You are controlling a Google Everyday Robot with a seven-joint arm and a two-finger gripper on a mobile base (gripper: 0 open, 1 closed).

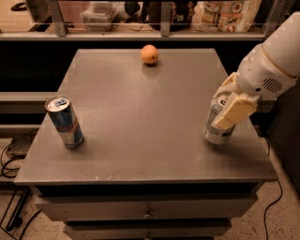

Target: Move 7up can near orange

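The 7up can [215, 133], silver-white with small print, is near the table's right edge, leaning slightly. My gripper [220, 108] is around it: one cream finger [235, 110] lies across the can's front and the other [226, 83] sits behind it, so the jaws are closed on the can. The can's base has just lifted off the table. The orange [149, 54] lies at the far middle of the table, well away from the can and gripper.
A slim blue-and-silver can [64, 121] stands upright near the left front of the grey table [140, 164]. A shelf with bags and containers [220, 14] runs behind the table. Cables lie on the floor at both sides.
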